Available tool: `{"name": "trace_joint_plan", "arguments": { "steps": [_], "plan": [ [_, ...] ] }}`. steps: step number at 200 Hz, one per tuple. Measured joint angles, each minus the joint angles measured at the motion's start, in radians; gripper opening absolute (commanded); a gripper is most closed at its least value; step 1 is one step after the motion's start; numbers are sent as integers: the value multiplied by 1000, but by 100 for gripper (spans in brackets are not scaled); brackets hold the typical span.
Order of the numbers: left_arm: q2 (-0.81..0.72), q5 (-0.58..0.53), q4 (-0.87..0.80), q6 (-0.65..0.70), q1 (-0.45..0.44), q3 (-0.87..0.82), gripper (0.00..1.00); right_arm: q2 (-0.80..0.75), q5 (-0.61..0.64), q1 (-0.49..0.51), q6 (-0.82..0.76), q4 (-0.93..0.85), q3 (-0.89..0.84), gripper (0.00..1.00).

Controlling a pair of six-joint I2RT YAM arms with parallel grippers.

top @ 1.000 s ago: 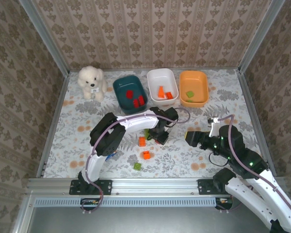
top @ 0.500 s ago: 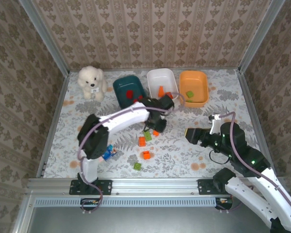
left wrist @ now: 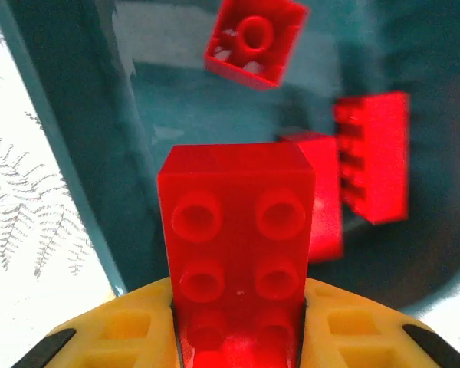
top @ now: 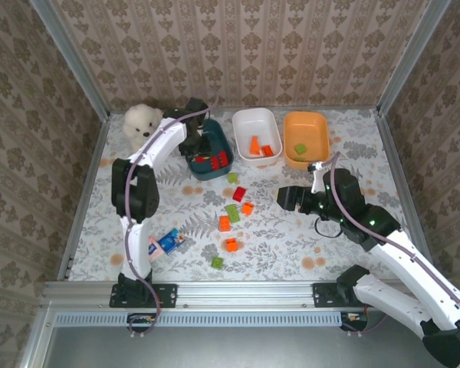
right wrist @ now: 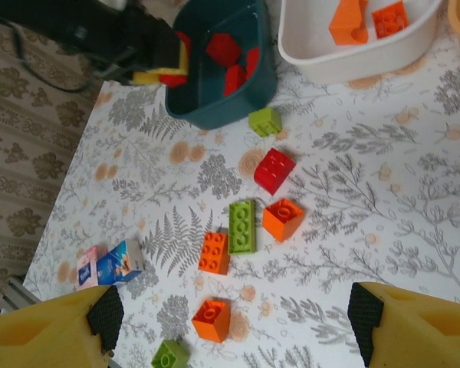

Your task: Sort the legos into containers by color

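- The left jaws pinch a red brick (left wrist: 236,253) by its lower end, studs facing the wrist camera. They hold it just above the dark teal bin (top: 193,165), at about 11 o'clock on the surface (top: 368,165) in the top view.
- That bin is the likely target because three red bricks (left wrist: 254,38) already lie in it. The held brick hangs inside the rim near the bin's 9 o'clock wall, so letting go there should drop it in rather than on the edge.
- The colours do not match the bins. The white bin (top: 249,123) at 12 o'clock holds orange bricks (top: 254,143), and the orange bin (top: 310,123) at 1 o'clock holds a green brick (top: 300,149).
- The right jaws are spread wide and carry nothing. They hover at about 3 o'clock of the loose bricks and face them, probably waiting so the two arms do not cross.
- Seven bricks lie unsorted near the middle of the surface:
  - a small green one (right wrist: 265,120) just beside the teal bin's near wall
  - a loose red one (right wrist: 274,170)
  - a long green one (right wrist: 242,225) touching an orange one (right wrist: 283,218)
  - two more orange ones (right wrist: 214,252) toward 6 o'clock
  - a green one (right wrist: 169,355) nearest the arms
- The plush dog (top: 142,119) at 10 o'clock and the blue-and-pink packet (top: 165,244) at 8 o'clock stand apart from the sorting.
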Motion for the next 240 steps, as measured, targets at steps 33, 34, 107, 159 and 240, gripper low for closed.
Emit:
{"name": "trace_joint_plan", "arguments": {
  "steps": [33, 34, 107, 159, 240],
  "plan": [
    [98, 0, -51, -26, 5, 51, 18, 76, -3, 0, -12, 44, 66, 80],
    [98, 0, -52, -27, 5, 52, 18, 77, -3, 0, -12, 46, 66, 80],
    [126, 34, -70, -79, 4, 88, 44, 167, -20, 0, -11, 96, 89, 81],
    [126, 39, -74, -90, 0, 114, 51, 191, -77, 0, -15, 204, 90, 81],
    [-348, 15, 80, -158, 5, -204, 59, 407, -97, 315, -298, 32, 220, 78]
  ]
}}
